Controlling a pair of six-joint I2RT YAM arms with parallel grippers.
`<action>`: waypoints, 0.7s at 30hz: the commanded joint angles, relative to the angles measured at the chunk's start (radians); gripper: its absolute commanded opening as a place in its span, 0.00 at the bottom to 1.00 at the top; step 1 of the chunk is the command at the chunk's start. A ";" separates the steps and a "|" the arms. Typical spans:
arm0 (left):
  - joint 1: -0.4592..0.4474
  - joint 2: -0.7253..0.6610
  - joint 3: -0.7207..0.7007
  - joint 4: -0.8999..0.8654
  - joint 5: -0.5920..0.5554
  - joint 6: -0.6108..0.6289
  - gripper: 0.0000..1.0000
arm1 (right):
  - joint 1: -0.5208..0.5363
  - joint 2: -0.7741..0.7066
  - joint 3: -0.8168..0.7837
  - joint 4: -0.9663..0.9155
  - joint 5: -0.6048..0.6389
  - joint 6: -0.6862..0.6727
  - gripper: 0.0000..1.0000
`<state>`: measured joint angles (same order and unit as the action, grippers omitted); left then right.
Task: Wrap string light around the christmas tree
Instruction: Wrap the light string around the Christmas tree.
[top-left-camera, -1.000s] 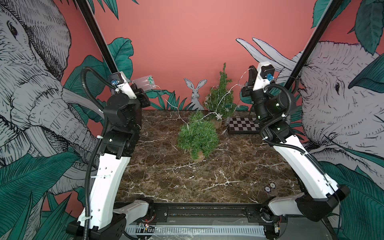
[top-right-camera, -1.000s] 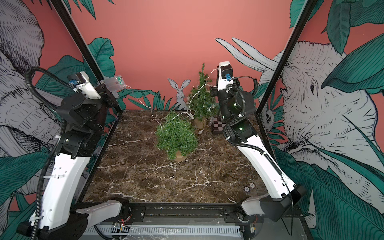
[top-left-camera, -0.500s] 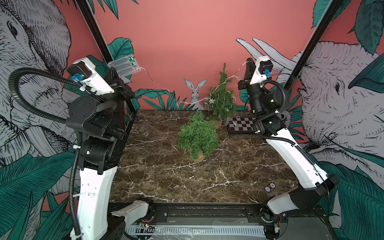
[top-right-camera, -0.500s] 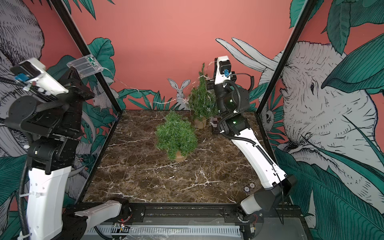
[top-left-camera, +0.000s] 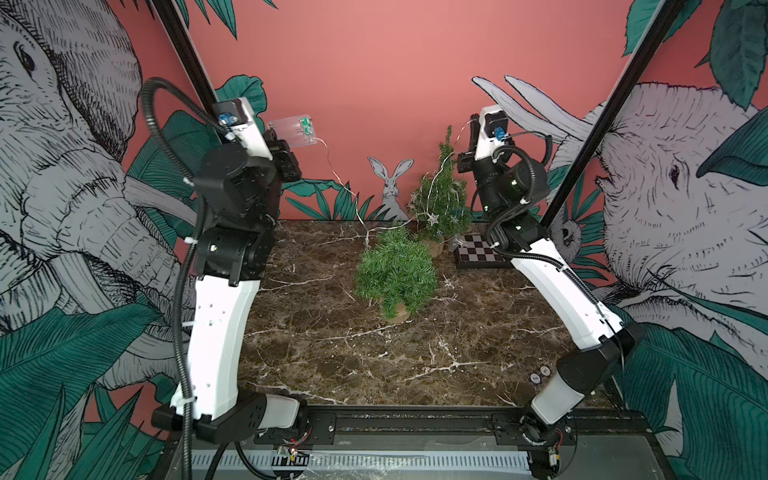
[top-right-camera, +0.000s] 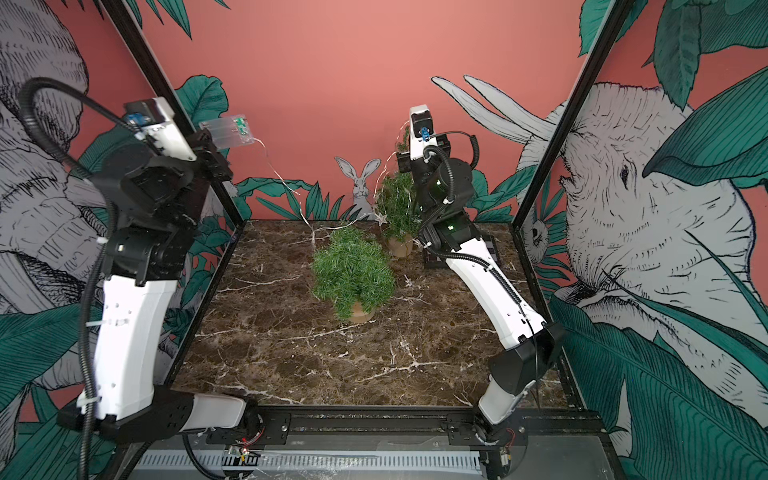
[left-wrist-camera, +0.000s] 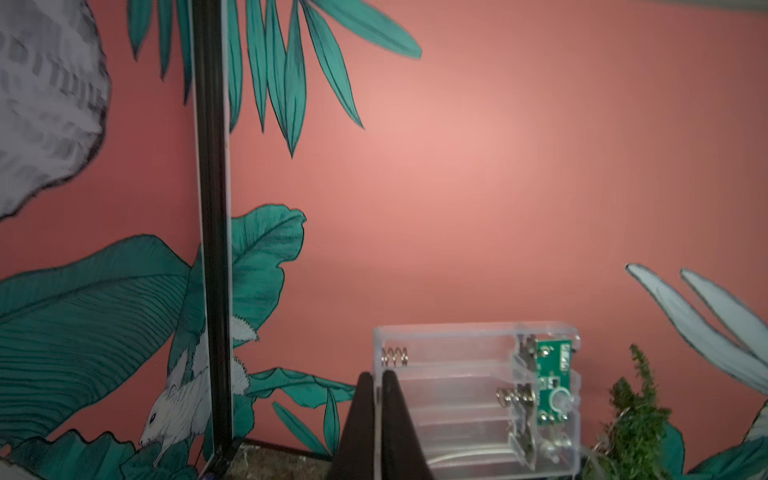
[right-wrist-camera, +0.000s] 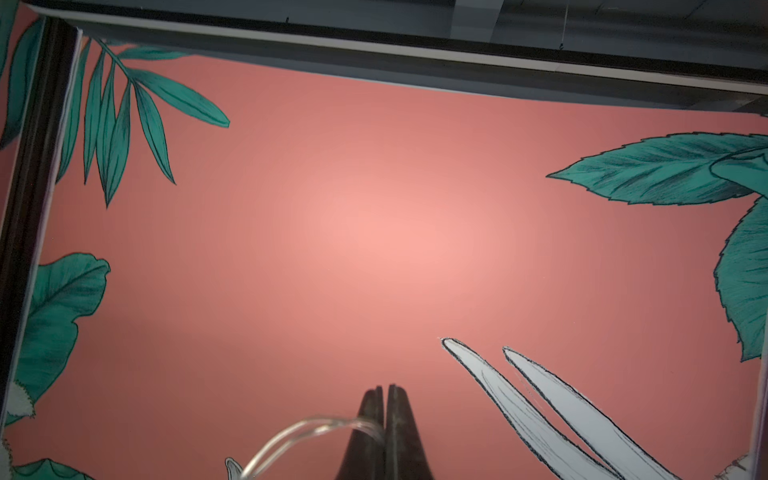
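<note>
The string light's clear battery box hangs high at the back left, with my left gripper shut on its end wall. Its thin wire runs down and across to the slim christmas tree at the back, which carries loops of wire and small stars. My right gripper is shut on the wire, held up beside the treetop. In the left wrist view the tree shows just past the box.
A bushier green tree in a brown pot stands mid-table, in front of the slim one. A small checkerboard lies at the back right under the right arm. Two small discs lie near the front right edge. Black frame posts flank both arms.
My left arm lifted the battery box higher and swung it out left, then back toward the middle. My right gripper rose a little with the wire, nearer the treetop.
</note>
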<state>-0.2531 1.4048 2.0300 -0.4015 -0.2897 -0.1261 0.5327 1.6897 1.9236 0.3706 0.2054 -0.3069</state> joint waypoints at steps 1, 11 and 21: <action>0.048 0.014 0.037 -0.038 0.024 -0.009 0.00 | -0.011 0.022 0.075 -0.057 0.001 -0.017 0.00; 0.157 0.041 0.076 -0.014 0.093 -0.110 0.00 | -0.050 0.096 0.219 -0.178 -0.016 0.106 0.00; 0.158 0.046 0.177 0.039 0.099 -0.114 0.00 | -0.065 0.072 0.294 -0.079 -0.118 0.275 0.00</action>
<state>-0.0975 1.4811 2.1700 -0.4122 -0.1844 -0.2218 0.4706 1.7813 2.1532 0.2119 0.1253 -0.0811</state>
